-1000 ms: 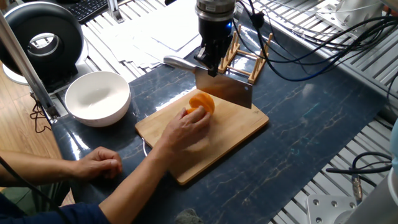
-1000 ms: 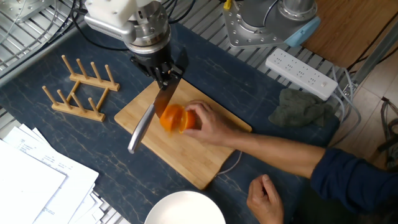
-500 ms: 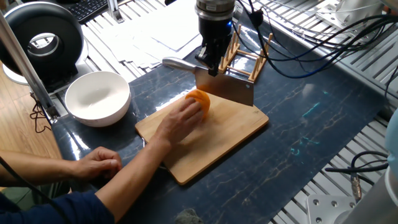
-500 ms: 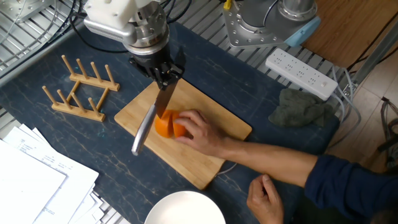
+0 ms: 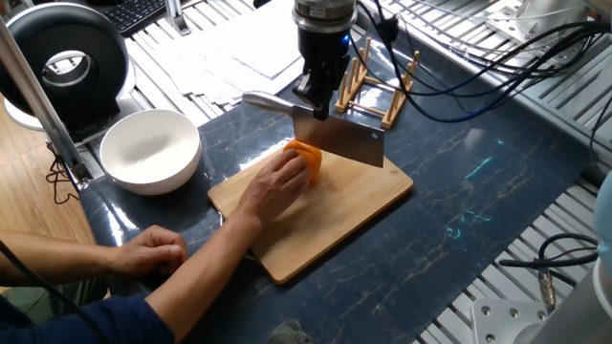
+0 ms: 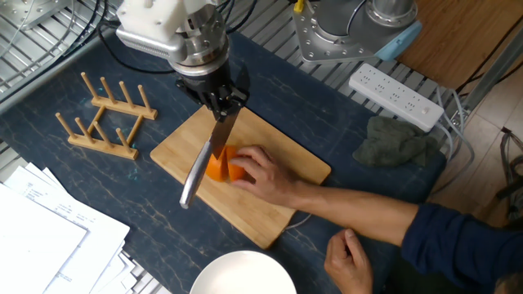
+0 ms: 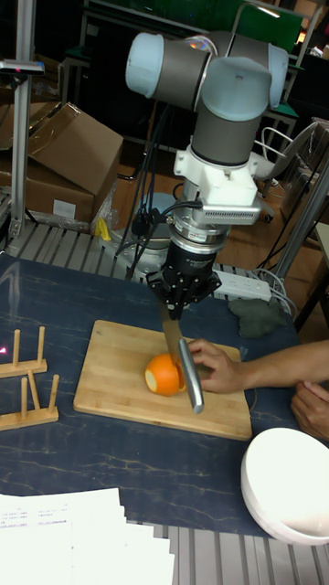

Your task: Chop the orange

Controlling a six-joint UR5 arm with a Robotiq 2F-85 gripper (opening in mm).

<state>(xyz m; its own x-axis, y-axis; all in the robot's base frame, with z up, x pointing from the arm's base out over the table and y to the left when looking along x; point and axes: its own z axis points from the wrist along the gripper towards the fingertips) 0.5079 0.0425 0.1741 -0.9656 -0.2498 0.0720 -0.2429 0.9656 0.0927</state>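
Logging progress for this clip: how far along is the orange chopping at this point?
Done: the gripper is shut on the cleaver, and the orange sits on the cutting board, steadied by a person's hand. In hand: the blade hangs over the fruit. Left: the next cut; the orange already shows a cut face in the tall view.

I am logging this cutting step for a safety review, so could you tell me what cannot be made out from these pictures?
- Whether the cleaver touches the orange: in one fixed view the blade covers the contact.
- The far side of the orange: the person's hand hides it in the other fixed view.
- The gripper fingertips: too dark in the tall fixed view.
- The white bowl: cut off by the bottom edge in the other fixed view.
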